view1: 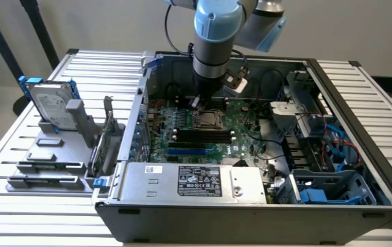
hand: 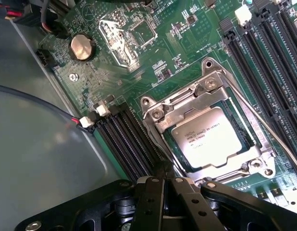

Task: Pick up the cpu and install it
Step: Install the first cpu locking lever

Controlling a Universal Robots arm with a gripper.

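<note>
Hovering just over the socket (hand: 211, 139), gripper (hand: 164, 179) is shut w/ nothing held; cpu (hand: 206, 137) already sits flat inside the socket frame, just beyond the fingertips, its edges lined up w/ the frame

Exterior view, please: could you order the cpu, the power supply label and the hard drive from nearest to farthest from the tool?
1. cpu, in its socket just below the tool.
2. power supply label, at the case's front.
3. hard drive, standing outside the case, at the exterior view's left.
</note>
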